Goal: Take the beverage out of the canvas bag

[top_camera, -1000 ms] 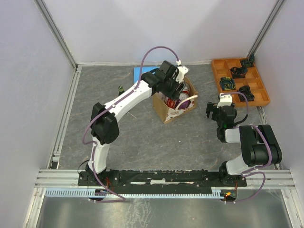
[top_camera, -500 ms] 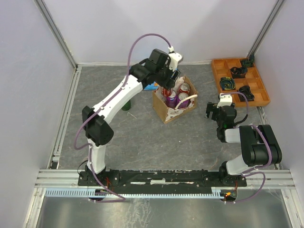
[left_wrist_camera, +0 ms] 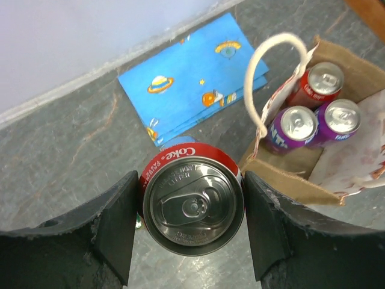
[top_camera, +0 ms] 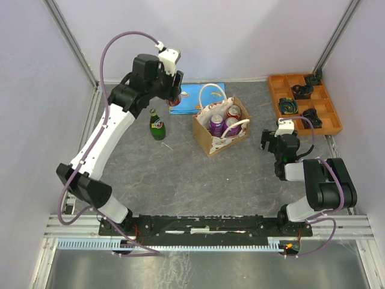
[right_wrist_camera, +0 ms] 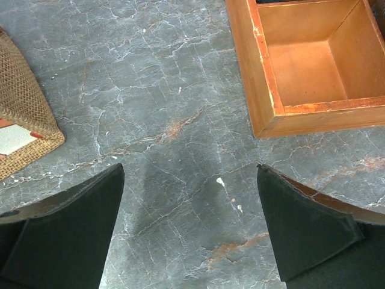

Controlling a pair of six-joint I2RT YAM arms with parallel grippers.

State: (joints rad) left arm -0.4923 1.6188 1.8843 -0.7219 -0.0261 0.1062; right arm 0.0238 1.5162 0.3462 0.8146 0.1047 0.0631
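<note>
A green glass bottle [top_camera: 157, 125] stands upright at the left. Just beside it the left hand [top_camera: 174, 97] clamps a Coke can [left_wrist_camera: 194, 206], held outside the canvas bag [top_camera: 210, 142] (three cans [left_wrist_camera: 296, 125] inside). A blue picture book [top_camera: 197, 96] lies behind. The right hand [right_wrist_camera: 189, 171] gapes empty near an orange wooden tray [right_wrist_camera: 263, 90]. Grey marbled desk [top_camera: 180, 174], pale walls [top_camera: 210, 36].

Your left gripper [top_camera: 173, 96] hangs near the back wall with a red can [top_camera: 174, 103] pinched between its fingers. Just to its right lies the blue picture book [top_camera: 192, 97]. Farther right and nearer you stands the canvas bag [top_camera: 205, 138] with three cans [top_camera: 217, 123] upright inside, while the green bottle [top_camera: 157, 125] stands just beneath the gripper, on the arm-base side.
</note>
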